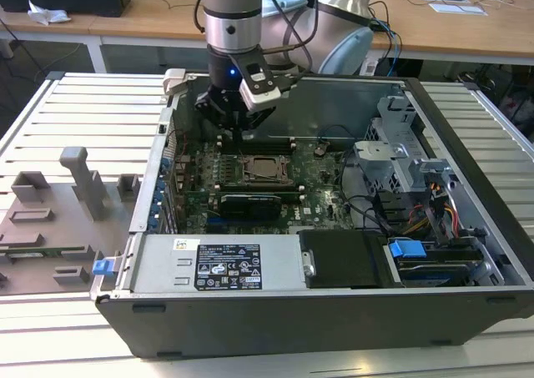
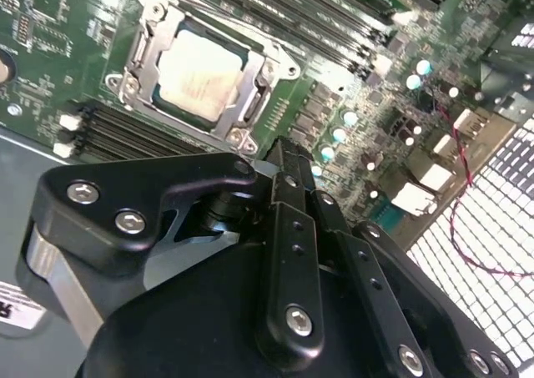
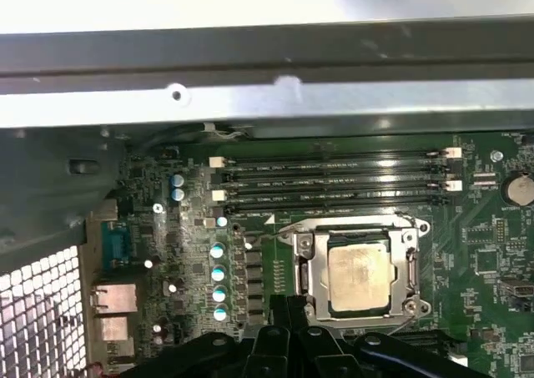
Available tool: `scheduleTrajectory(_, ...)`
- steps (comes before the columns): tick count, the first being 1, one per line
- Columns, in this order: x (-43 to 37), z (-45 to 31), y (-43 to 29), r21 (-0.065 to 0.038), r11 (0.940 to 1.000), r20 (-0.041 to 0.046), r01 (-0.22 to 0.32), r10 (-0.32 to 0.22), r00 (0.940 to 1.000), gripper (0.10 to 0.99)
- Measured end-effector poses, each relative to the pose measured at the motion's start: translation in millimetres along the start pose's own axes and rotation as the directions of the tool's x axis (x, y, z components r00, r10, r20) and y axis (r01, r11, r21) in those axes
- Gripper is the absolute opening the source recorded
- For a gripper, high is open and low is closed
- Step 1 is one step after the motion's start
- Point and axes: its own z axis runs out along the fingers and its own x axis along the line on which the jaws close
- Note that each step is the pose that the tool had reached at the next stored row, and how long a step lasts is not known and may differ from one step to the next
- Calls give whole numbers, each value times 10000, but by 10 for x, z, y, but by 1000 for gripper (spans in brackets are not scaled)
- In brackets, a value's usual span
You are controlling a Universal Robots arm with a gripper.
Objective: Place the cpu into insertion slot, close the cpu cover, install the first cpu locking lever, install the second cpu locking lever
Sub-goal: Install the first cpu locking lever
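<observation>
- cpu (image 1: 265, 168) sits in the insertion slot (image 3: 320, 279) at the centre of the exterior view; placing looks done.
- cpu cover (image 3: 302, 257) lies flat around the chip; I judge it closed.
- Locking levers: cannot tell whether they are latched.
- gripper (image 1: 239, 136) is clenched and empty, hovering just up-frame of the cover.
- Chip top is pale, dull, square metal; the cover is thin bright steel; the motherboard (image 1: 321, 182) is green and densely populated.

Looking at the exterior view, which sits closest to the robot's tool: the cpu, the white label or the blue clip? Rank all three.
1. cpu, right by the tool, on the board.
2. white label, on the near grey box.
3. blue clip, toward the exterior view's right.
</observation>
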Motion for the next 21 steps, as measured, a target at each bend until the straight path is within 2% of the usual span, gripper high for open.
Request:
scheduleTrajectory(2, 72, -1, 17, -1, 10000, 4, -2, 2, 10000, 106)
scheduleTrajectory(5, 127, 3, 24, -3, 10000, 6, -2, 2, 10000, 106)
scheduleTrajectory(10, 174, 9, 54, 1, 10000, 4, -1, 1, 10000, 106)
scheduleTrajectory(17, 240, 15, 171, -13, 10000, 4, -2, 2, 10000, 106)
scheduleTrajectory(19, 246, 14, 255, -22, 10000, 4, -1, 1, 10000, 106)
scheduleTrajectory(21, 248, 12, 283, -20, 10000, 2, -3, 3, 10000, 106)
